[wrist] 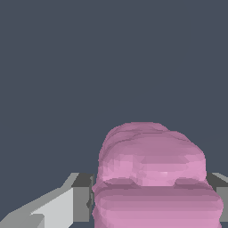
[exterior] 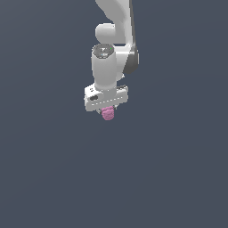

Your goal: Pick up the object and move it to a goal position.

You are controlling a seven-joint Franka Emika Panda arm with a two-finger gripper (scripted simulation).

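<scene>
The object (exterior: 107,114) is a small pink-magenta ridged blob. It pokes out just below my white gripper (exterior: 107,110), whose hand hides its upper part in the exterior view. In the wrist view the object (wrist: 151,178) fills the space between my two grey fingers (wrist: 82,196), one on each side and both against it. The gripper is shut on the object.
The white arm (exterior: 113,40) comes down from the top of the exterior view. The ground (exterior: 53,169) is a plain dark grey-blue surface with no other objects or edges in sight.
</scene>
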